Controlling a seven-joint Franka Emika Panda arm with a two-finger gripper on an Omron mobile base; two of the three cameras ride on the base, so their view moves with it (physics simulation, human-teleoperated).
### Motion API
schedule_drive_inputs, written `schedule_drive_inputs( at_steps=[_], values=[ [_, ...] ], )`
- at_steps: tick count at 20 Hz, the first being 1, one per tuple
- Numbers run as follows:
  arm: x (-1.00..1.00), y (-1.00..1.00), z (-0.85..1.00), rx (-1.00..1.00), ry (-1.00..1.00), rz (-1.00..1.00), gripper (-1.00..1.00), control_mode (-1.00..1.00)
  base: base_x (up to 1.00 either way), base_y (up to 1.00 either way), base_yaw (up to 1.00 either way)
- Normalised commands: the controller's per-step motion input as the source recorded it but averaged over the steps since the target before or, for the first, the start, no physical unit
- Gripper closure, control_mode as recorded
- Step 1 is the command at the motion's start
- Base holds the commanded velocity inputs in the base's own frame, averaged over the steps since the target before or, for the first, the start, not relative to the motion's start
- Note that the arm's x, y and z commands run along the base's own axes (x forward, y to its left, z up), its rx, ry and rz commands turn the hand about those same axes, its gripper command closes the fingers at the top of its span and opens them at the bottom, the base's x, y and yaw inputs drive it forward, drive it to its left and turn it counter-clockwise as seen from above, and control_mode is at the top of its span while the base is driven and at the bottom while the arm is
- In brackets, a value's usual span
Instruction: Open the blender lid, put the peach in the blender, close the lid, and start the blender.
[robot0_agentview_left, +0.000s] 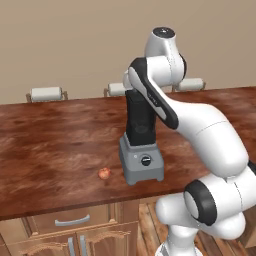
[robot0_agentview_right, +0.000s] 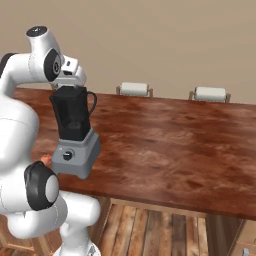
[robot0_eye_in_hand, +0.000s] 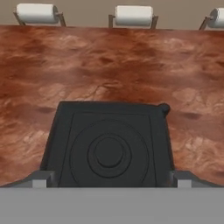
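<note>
Just below the hand camera sits the lid (robot0_eye_in_hand: 109, 146), a black square with a raised round centre, squarely on the jar's top; wooden bench (robot0_eye_in_hand: 109, 65) stretches beyond it to the far edge, where three stools (robot0_eye_in_hand: 133, 15) stand. The two fingers (robot0_eye_in_hand: 41, 178) flank the lid's near corners, spread as wide as they go, grasping nothing.

From the left base view, the blender (robot0_agentview_left: 141, 150) stands close to the bench's near edge, knob facing forward, with the arm reaching over the jar. The peach (robot0_agentview_left: 104, 173) lies on the bench just beside the base, apart from it, also near that edge.

From the right base view, the hand (robot0_agentview_right: 70, 70) hangs right above the jar's top; a sliver of the peach (robot0_agentview_right: 46, 159) peeks out between the arm and the base.

Judging by this, the first step is in hand: the lid is still on, and the peach untouched. Next, the fingers need to drop straight down, centred, and close on the lid before lifting it clear.
</note>
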Motion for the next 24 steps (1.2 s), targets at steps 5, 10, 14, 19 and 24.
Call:
schedule_drive_inputs(
  at_steps=[5,10,14,19,24],
  values=[
    [0.00,0.00,-0.14,0.00,0.07,0.00,-1.00,-1.00,0.00,0.00,0.00],
    [0.04,0.00,-0.13,0.00,0.07,0.00,-1.00,-1.00,0.00,0.00,0.00],
    [0.10,0.03,-0.12,0.00,0.08,0.00,-1.00,-1.00,0.00,0.00,0.00],
    [0.01,0.06,-0.10,0.00,0.07,0.00,-1.00,-1.00,0.00,0.00,0.00],
    [0.03,0.12,-0.16,0.00,0.05,0.00,-1.00,-1.00,0.00,0.00,0.00]
  ],
)
